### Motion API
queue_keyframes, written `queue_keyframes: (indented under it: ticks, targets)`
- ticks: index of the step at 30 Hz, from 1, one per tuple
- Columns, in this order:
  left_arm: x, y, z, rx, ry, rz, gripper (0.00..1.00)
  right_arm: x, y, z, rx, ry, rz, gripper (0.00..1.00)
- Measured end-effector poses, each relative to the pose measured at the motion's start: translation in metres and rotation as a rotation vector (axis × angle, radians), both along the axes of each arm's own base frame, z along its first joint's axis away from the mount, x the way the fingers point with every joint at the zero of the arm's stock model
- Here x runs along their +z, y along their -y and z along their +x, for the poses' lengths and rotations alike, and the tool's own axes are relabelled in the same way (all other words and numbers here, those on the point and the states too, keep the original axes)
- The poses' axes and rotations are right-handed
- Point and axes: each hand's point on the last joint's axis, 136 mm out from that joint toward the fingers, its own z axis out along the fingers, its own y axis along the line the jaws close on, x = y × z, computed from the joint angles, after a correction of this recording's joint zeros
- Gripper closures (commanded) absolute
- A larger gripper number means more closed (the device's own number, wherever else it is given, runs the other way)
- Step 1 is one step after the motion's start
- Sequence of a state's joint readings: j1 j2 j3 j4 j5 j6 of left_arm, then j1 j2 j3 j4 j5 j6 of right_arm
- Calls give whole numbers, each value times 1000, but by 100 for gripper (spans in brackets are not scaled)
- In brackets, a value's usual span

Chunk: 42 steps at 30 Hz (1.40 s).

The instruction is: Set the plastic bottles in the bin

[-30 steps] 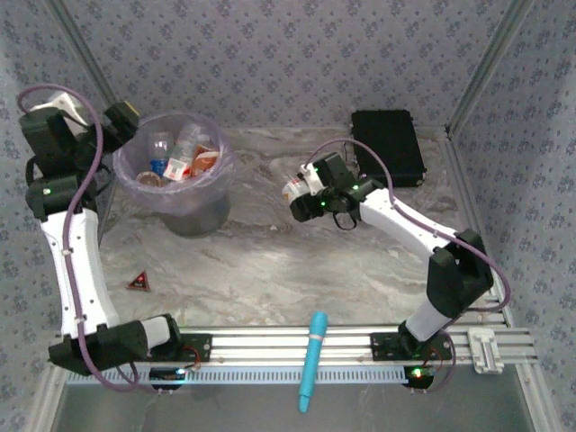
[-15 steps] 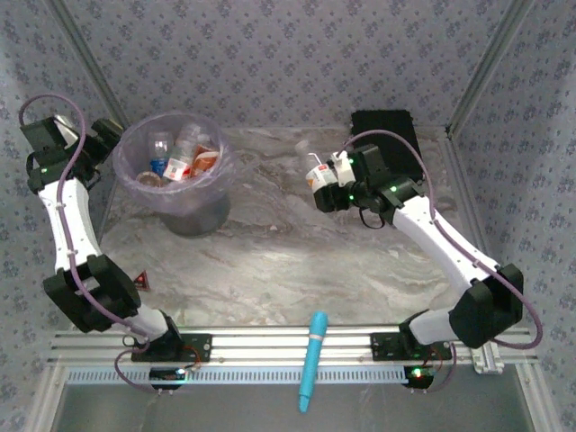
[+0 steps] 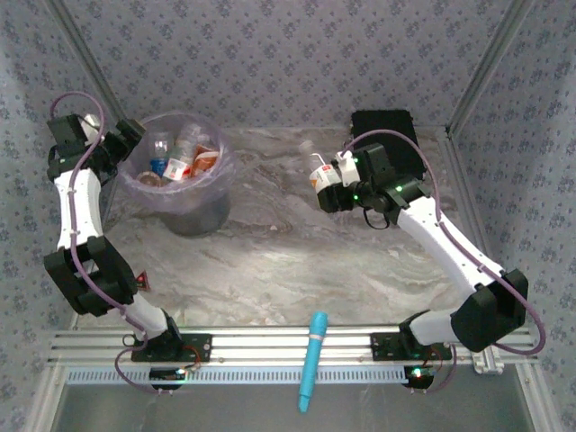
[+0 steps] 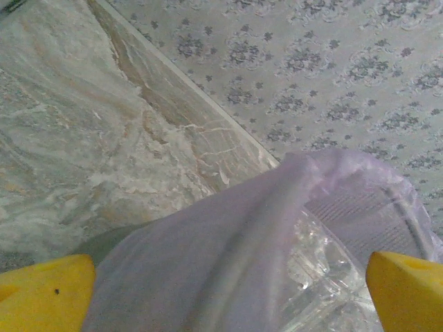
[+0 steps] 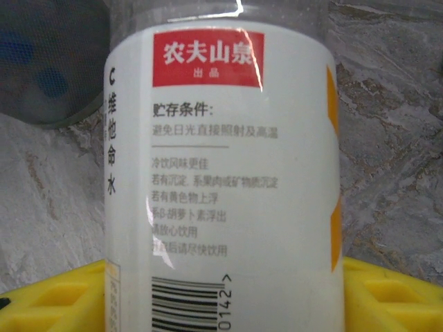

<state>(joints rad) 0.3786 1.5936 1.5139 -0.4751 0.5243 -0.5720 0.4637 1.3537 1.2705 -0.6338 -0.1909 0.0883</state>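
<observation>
We view the whole table [image 3: 297,261] from above and behind its near edge. Our left wrist view faces the bin [image 4: 208,263] at close range, shared with the overhead; our right wrist view sits against a bottle [image 5: 221,173].

Walls [image 3: 288,54]: grey-blue paper, small floral repeat — on three sides.
Table top [image 3: 297,261]: marbled grey-beige, pale sheen mid-surface.
Near edge: ribbed aluminium rail [image 3: 288,345].
Corners: slim metal posts [image 3: 483,76].

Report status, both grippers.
Right gripper shut on white-labelled bottle. Left gripper open at bin rim, possibly crowding the drop. Several bottles inside.
</observation>
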Motion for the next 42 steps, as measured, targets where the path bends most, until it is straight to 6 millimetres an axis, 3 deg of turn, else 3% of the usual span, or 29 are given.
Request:
queue_keyframes:
  ticks: [7,11,20,29,36,39,42]
  targets:
    - [2,15,3,-48,13,21,0,27,-1,0,11,28,43,39]
    - [3,38,7,-104,18,31,0,42,-2,-1,21,41,70,39]
    - [-1,115,7,-284,18,43,1,75,-11,-3,57,84,136,39]
    - [-13,206,-8,-470,2,43,2,113,-33,5,92,144,185,40]
    - [-7,265,-32,-575,41,11,1,117,-58,8,126,127,204,40]
    - [-2,277,-48,-597,45,-4,0,115,-70,12,139,114,208,40]
    - [13,276,-56,-593,76,-1,0,113,-84,14,159,99,209,39]
